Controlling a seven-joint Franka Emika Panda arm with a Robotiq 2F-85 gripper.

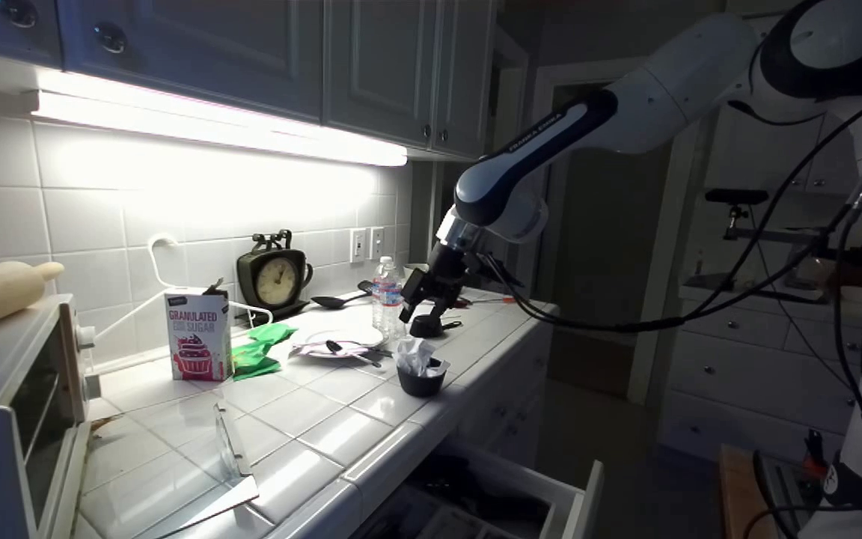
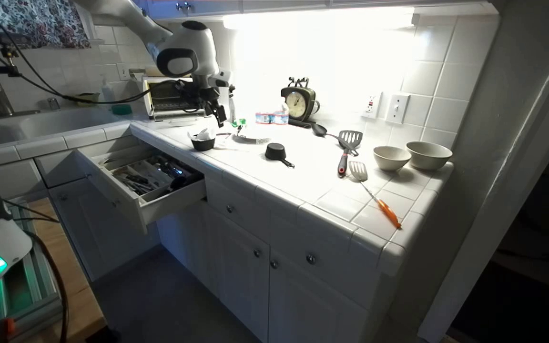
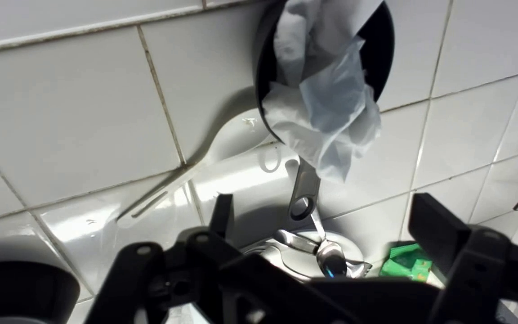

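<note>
My gripper (image 3: 324, 202) is open, with nothing between its fingers. It hangs above the white tiled counter, and it also shows in both exterior views (image 1: 422, 308) (image 2: 219, 116). A black cup (image 3: 382, 56) stuffed with crumpled white paper (image 3: 331, 103) lies ahead of the fingers in the wrist view; its short handle points back between them. The cup also shows in both exterior views (image 1: 421, 383) (image 2: 203, 144). A whitish plastic spoon (image 3: 236, 137) lies beside it. A white plate (image 3: 351, 245) with metal cutlery is partly hidden by the gripper. A second black cup (image 3: 16, 288) with a handle (image 2: 286, 163) stands apart.
A water bottle (image 1: 387, 296), green packet (image 1: 259, 361), sugar box (image 1: 199, 337) and clock-faced scale (image 1: 274, 273) stand along the wall. An open cutlery drawer (image 2: 174, 205) juts out below the counter edge. Two bowls (image 2: 391, 159) and an orange-handled spatula (image 2: 389, 212) are at the far end.
</note>
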